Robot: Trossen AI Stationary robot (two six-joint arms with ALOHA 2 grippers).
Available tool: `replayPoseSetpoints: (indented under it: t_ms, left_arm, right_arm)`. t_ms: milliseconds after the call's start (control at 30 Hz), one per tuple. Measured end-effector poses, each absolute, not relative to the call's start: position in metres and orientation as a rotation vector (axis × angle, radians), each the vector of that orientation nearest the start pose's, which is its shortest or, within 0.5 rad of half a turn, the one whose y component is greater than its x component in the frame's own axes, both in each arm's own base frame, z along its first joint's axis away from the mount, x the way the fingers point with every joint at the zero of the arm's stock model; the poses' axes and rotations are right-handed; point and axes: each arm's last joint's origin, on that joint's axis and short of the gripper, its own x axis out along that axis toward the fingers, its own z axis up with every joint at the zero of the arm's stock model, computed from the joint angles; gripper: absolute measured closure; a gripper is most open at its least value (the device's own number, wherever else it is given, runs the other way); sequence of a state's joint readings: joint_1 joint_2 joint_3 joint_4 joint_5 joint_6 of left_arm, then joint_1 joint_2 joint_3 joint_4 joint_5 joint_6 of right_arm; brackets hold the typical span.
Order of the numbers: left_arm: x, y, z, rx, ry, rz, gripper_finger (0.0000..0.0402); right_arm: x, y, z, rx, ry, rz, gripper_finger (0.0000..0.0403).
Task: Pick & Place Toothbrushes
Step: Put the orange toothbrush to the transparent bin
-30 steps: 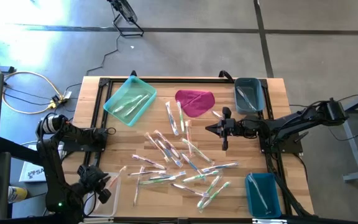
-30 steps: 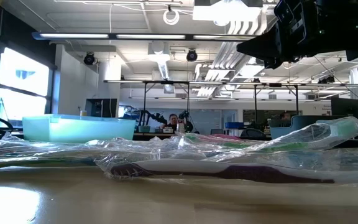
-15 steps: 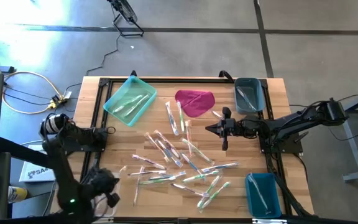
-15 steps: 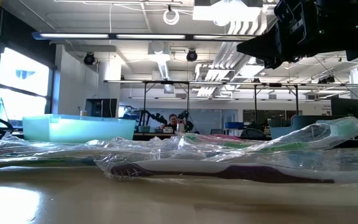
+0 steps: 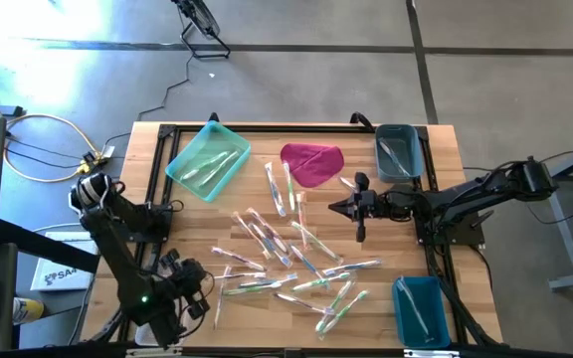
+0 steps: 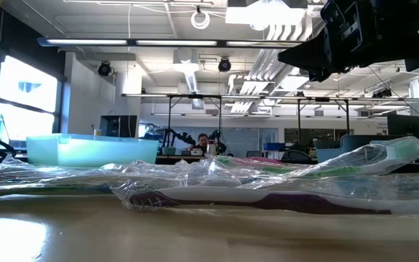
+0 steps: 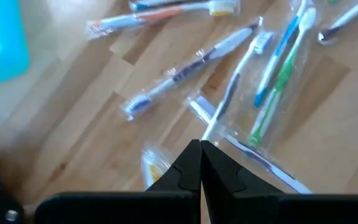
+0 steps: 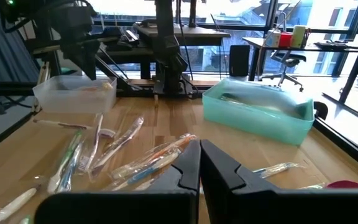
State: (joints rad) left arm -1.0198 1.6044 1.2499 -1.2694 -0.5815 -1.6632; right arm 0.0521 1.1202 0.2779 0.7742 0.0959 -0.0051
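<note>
Toothbrushes (image 5: 286, 249), some two dozen or more in clear wrappers, lie scattered across the middle of the counter (image 5: 446, 179), with a few already in the four bins. The left claw (image 7: 200, 163), fingers together and empty, hovers at the pile's near-left edge; the nearest brush (image 7: 229, 102) lies straight ahead of it, its long axis running roughly away from the tips. The right claw (image 5: 338, 206), also shut and empty, waits above the pile's far-right side.

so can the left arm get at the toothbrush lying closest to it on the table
Probably yes. The left tool hangs shut just above the near-left edge of the toothbrushes, with bare wood and nothing else between. It would need to open first.
</note>
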Motion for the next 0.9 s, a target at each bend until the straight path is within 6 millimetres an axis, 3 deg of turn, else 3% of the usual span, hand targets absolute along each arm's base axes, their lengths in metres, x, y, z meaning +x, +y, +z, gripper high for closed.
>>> replayPoseSetpoints:
  t_ms: [233,633,900]
  left_arm:
    - [0.163,-0.200,0.257,-0.296,1.059,0.662,0.0401]
    - [0.190,-0.174,0.256,-0.203,1.211,0.648,0.0401]
    - [0.198,-0.162,0.259,-0.173,1.229,0.628,0.0401]
  right_arm:
    - [0.209,0.008,0.192,0.003,0.068,-0.042,0.0401]
    - [0.209,0.008,0.190,0.017,0.082,-0.042,0.0401]
    - [0.209,0.008,0.190,0.018,0.083,-0.042,0.0401]
